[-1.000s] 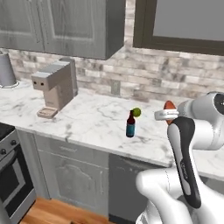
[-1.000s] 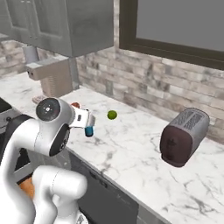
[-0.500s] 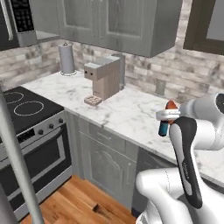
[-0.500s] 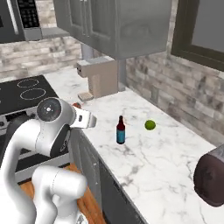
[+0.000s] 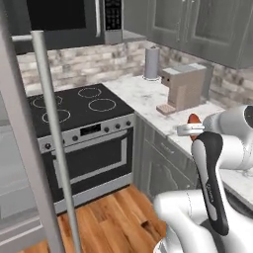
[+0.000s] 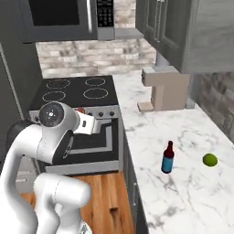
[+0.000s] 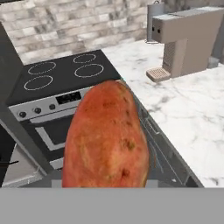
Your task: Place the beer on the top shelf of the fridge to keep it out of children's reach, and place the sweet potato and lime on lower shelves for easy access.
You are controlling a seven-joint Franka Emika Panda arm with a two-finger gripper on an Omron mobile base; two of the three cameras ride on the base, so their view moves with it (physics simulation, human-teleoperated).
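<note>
Swung toward the stove [image 5: 84, 106], base carries the sweet potato [image 7: 106, 138] pinched in the jaws.

We saw a bench [image 6: 183, 183] of glossy white marble with grey veins. The sweet potato [image 7: 107, 140] had rough, matt orange-red skin with small dark pits. The beer [image 6: 167, 157] looked like smooth dark glass with a blue label. The lime [image 6: 210, 159] was matt yellow-green. The stove [image 5: 84, 106] top was smooth black glass, its front brushed metal. The floor [image 5: 113, 217] was warm, polished wood planks. The wall [image 6: 82, 57] was rough grey brick.
</note>
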